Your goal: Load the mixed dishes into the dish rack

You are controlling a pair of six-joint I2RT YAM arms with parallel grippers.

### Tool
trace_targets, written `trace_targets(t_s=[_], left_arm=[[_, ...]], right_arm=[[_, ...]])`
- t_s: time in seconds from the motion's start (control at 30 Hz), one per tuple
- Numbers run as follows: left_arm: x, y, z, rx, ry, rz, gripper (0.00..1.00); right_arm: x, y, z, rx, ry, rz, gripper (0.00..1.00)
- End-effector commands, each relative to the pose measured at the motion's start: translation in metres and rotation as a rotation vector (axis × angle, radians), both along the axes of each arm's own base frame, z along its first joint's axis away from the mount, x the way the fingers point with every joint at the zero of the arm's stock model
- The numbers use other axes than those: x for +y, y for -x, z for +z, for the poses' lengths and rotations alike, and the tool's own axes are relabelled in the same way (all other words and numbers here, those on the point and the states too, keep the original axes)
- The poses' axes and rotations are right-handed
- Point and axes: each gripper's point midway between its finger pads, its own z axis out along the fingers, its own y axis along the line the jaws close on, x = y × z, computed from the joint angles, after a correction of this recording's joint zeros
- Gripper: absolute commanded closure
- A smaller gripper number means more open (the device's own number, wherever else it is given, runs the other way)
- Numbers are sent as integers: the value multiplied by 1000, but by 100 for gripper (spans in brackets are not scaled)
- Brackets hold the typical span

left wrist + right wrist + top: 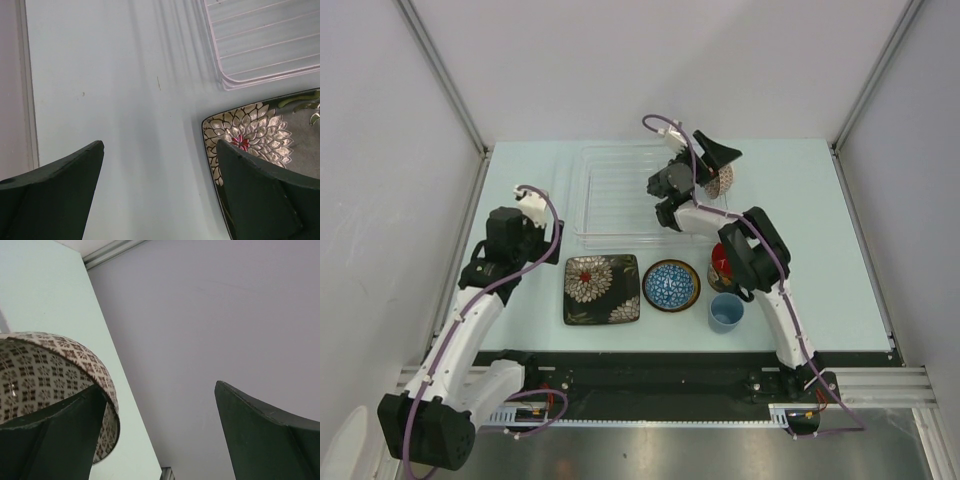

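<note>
the dish rack (610, 200) was clear, glossy plastic with ribbed slots. the black square floral plate (601, 289) and the blue patterned bowl (670, 285) carried a shiny glaze, and the plate's pale petals caught the light. the beige patterned bowl (45, 370) looked glazed and smooth, as did the small light-blue cup (726, 311). the table (820, 250) was smooth and matt. the left gripper (159, 146) was matt black and faintly grainy. the rail (880, 385) looked like brushed metal.
</note>
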Motion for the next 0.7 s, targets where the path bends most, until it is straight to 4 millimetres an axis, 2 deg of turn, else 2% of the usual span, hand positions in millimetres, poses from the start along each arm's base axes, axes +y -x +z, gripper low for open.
trace_targets(t_s=[0.0, 0.2, 0.3, 0.67], left_arm=[[-3, -8, 16, -43, 21, -15, 0], [-2, -6, 16, -41, 10, -18, 0], [-1, -5, 14, -37, 7, -16, 0], [-2, -6, 12, -31, 19, -15, 0]], right_arm=[[-6, 27, -14, -149, -336, -152, 8], [10, 16, -53, -99, -294, -145, 8], [14, 12, -65, -86, -283, -145, 9], [24, 4, -89, -80, -277, -140, 10]])
